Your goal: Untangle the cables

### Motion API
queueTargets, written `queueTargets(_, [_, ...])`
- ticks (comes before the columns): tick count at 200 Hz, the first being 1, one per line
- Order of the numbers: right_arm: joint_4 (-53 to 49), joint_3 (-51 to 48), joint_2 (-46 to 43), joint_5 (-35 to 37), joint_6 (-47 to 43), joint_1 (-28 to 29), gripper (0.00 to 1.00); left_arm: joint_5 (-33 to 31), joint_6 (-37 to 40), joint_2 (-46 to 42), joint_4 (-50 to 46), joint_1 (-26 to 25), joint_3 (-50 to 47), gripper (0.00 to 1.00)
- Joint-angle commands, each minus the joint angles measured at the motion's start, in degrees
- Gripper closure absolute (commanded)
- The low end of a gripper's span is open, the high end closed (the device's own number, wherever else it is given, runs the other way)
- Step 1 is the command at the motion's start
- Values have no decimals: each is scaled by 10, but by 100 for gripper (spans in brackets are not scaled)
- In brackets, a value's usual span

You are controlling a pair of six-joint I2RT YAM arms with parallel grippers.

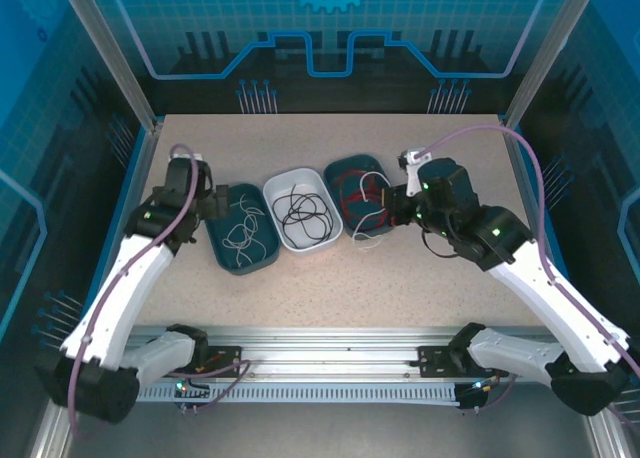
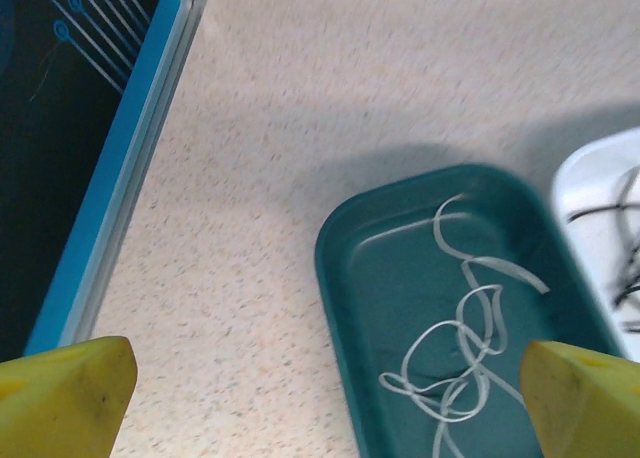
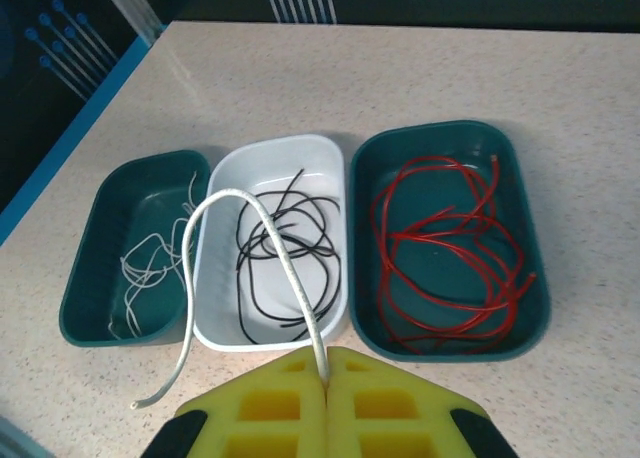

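Note:
Three trays stand in a row. The left teal tray holds thin white cables. The white tray holds black cables. The right teal tray holds red cables. My right gripper is shut on one end of a thicker white cable that arches over the right teal tray, its free end hanging near the table in front. My left gripper is open by the left teal tray's far-left corner, with nothing between its fingers.
The blue-edged wall runs along the table's left side, close to the left gripper. Bare speckled table lies in front of and behind the trays. The aluminium rail with the arm bases borders the near edge.

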Motion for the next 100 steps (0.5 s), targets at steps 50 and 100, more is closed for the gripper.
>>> queueTargets(50, [99, 96, 125, -65, -38, 60, 100, 47, -92, -219, 114, 4, -87, 1])
queueTargets(100, [135, 171, 216, -111, -51, 79, 100, 65, -121, -294, 146, 4, -107, 1])
